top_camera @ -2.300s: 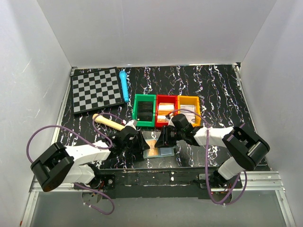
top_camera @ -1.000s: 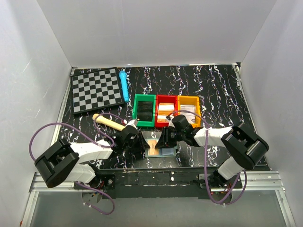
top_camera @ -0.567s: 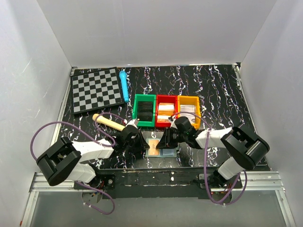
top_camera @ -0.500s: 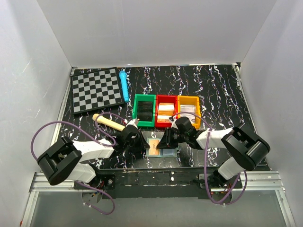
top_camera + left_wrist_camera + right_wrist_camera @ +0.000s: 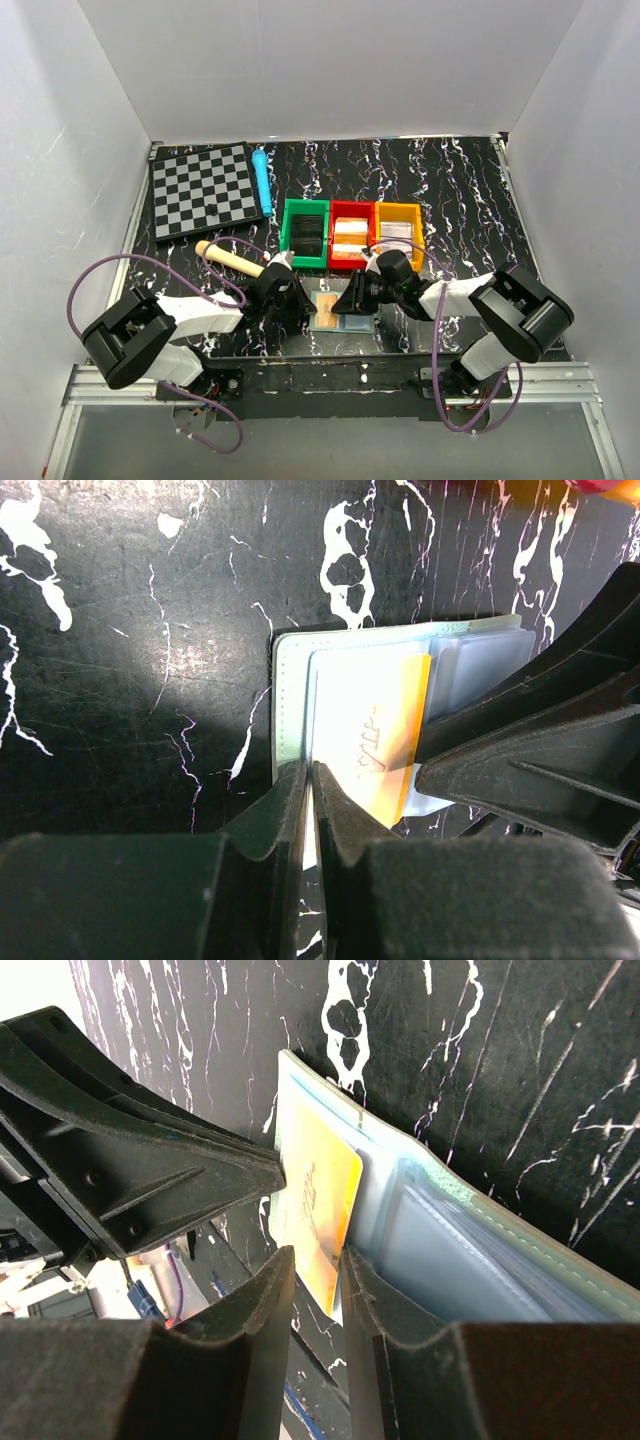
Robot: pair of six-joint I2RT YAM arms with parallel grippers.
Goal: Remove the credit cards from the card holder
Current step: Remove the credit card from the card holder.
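A small flat grey-green card holder [image 5: 356,321] lies open on the black counter with white streaks [image 5: 460,190]. It is just in front of the red plastic bin [image 5: 351,204]. Its two pale blue insides face up. Its long side runs left to right, along the front wall of the red bin. An orange card [image 5: 388,742] with writing on it sits in the holder's left half. The card's long side points toward the red bin.

The left gripper [image 5: 309,776] is low at the holder's left edge. Its two fingers are pinched on that edge, with only a thin slit between them. The right gripper [image 5: 318,1257] is over the holder's right half. Its fingers stand a little apart and loose, and a corner of the orange card shows in the gap.
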